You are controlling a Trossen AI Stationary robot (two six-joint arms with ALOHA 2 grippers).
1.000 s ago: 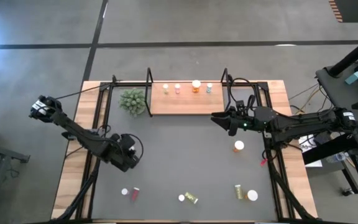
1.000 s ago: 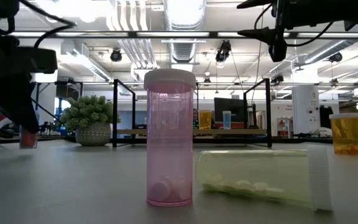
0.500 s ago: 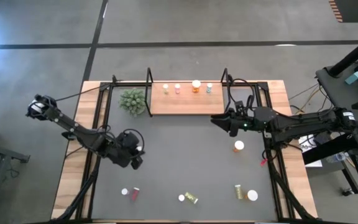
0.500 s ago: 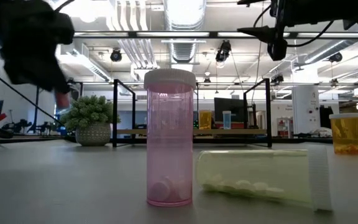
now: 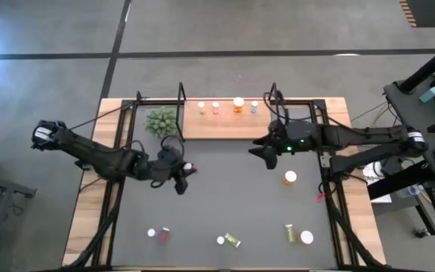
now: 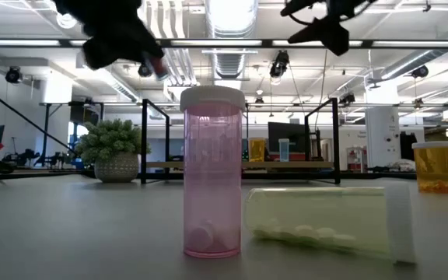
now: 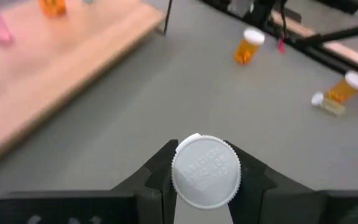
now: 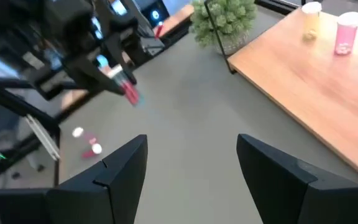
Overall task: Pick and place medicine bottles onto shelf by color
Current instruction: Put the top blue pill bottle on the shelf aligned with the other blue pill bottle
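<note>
The left gripper (image 7: 205, 186) holds a bottle with a white cap (image 7: 206, 170) above the grey mat (image 7: 166, 99). An orange bottle (image 7: 248, 47) stands near the wooden shelf (image 7: 55, 56).

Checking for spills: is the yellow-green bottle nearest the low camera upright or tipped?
Tipped: the yellow-green bottle lies on its side, cap on, beside the upright pink bottle.
</note>
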